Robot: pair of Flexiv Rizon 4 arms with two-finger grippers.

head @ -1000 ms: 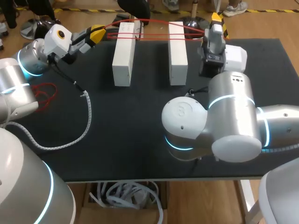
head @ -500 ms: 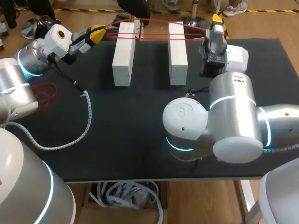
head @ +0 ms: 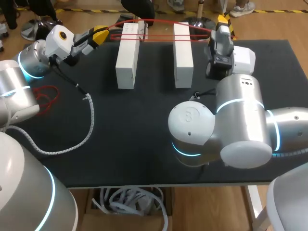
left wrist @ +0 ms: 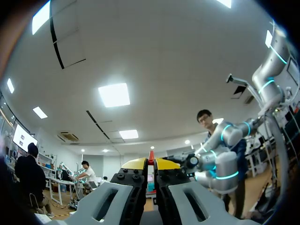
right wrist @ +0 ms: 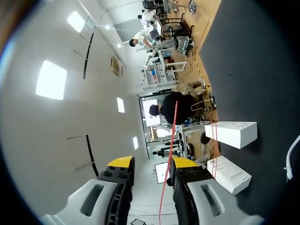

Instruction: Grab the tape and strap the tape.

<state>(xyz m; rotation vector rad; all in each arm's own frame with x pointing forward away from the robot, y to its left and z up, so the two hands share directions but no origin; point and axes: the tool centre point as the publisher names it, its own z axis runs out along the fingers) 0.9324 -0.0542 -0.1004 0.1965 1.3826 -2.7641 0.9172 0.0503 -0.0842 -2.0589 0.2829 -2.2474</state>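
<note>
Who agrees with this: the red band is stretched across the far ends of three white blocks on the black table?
Wrong on the count. The head view shows the red band stretched across the far ends of two white blocks, a left block and a right block, on the black table.

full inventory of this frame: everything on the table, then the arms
tape: 1, red, stretched across the far ends of both blocks, running between the two grippers
blocks: 2, white, lying side by side but apart at the table's far middle
cord bundle: 1, red, near the table's left edge beside the left arm
spiral cable: 1, white, curving from the left arm over the table's left part
table: 1, black top
left gripper: yellow tips, far left corner, shut on the tape
right gripper: yellow tips, far right, open, tape passing between its fingers
</note>
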